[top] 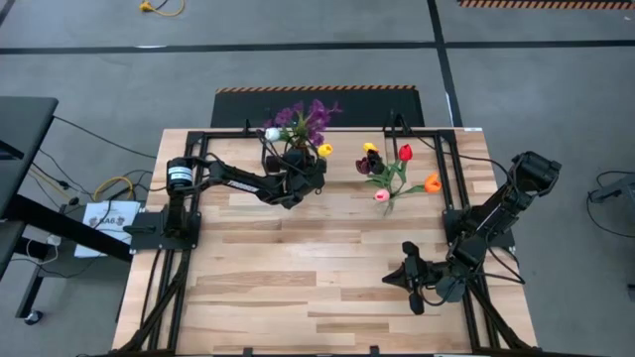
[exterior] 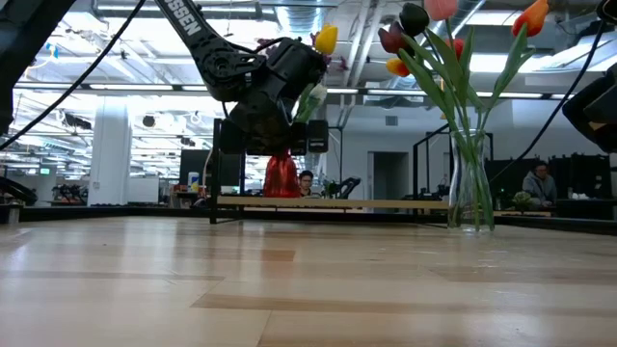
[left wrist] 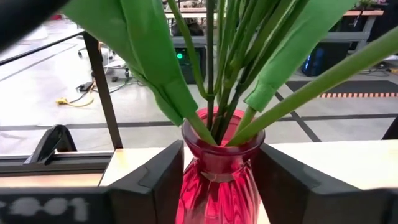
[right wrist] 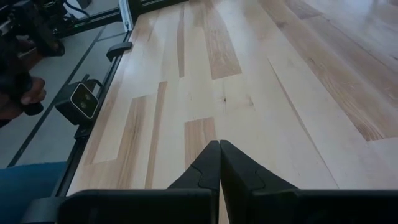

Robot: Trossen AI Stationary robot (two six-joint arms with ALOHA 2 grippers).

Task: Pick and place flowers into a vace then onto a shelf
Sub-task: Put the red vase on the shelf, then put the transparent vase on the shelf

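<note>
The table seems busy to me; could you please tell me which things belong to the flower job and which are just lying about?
Part of the job:
- red vase with flowers, between the left tool's fingers
- shelf behind it
- clear vase of tulips

Just lying about:
- right tool, shut, waiting over bare table
- yellow cable on the floor
- people in the room behind

Glossy ribbed red glass vase (left wrist: 214, 186), wood tabletop (right wrist: 249, 93)
</note>
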